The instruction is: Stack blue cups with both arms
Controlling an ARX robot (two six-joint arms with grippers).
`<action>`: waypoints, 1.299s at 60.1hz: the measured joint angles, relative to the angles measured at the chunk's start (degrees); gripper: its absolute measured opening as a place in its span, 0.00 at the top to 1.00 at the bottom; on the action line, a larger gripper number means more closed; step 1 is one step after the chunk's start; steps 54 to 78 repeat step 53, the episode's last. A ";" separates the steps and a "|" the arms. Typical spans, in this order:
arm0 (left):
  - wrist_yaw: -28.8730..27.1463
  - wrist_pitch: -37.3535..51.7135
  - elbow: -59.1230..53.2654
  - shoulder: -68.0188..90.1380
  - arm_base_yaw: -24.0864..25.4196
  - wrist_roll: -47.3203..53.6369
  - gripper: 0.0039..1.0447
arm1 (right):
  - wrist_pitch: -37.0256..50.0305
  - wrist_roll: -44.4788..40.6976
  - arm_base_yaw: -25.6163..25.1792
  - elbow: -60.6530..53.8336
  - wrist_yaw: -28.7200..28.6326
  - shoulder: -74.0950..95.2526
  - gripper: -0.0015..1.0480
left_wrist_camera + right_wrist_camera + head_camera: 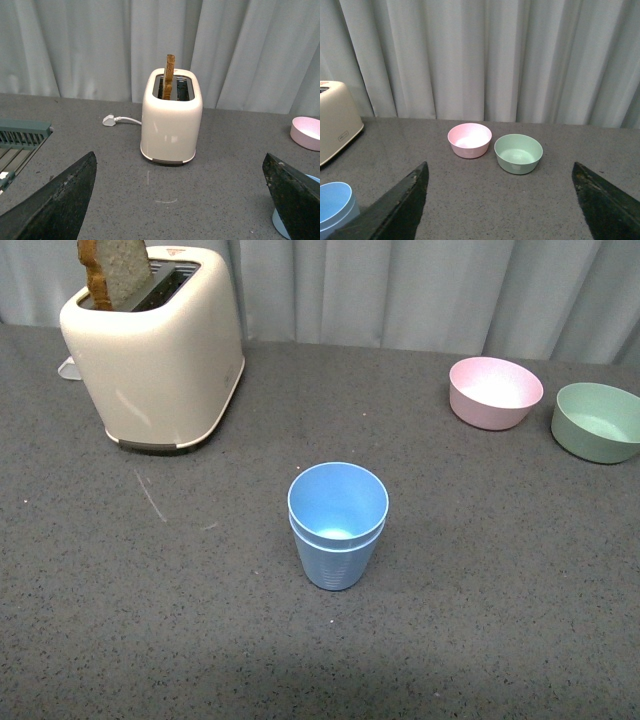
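Observation:
The two light blue cups (337, 525) stand nested one inside the other, upright, at the middle of the grey table. A sliver of them shows in the left wrist view (279, 223) behind a finger, and part of them shows in the right wrist view (336, 206). Neither arm shows in the front view. My left gripper (180, 200) is open and empty, with bare table between its fingers. My right gripper (500, 200) is open and empty, well away from the cups.
A cream toaster (155, 350) with a slice of bread in it stands at the back left, its white plug (108, 120) beside it. A pink bowl (494, 391) and a green bowl (597, 421) sit at the back right. A green rack (20, 145) lies at the left.

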 joint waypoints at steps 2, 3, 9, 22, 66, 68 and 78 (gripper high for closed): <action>0.00 0.00 0.00 0.00 0.00 0.00 0.06 | 0.00 0.04 0.00 0.00 0.00 0.00 0.08; 0.00 0.00 0.00 0.00 0.00 0.00 0.06 | 0.00 0.04 0.00 0.00 0.00 0.00 0.08; 0.00 0.00 0.00 0.00 0.00 0.00 0.06 | 0.00 0.02 0.00 -0.02 0.02 0.00 0.09; 0.00 0.00 0.00 0.00 0.00 0.00 0.06 | 0.00 0.02 0.00 0.00 0.02 0.00 0.09; 0.00 0.00 0.00 0.00 0.00 0.00 0.06 | 0.00 0.02 0.00 0.00 0.00 0.00 0.09; 0.00 0.00 0.00 0.00 0.00 0.00 0.06 | 0.00 0.02 0.00 0.00 0.00 0.00 0.09; 0.00 0.00 0.00 0.00 0.00 0.00 0.06 | 0.00 0.02 0.00 0.00 0.00 0.00 0.09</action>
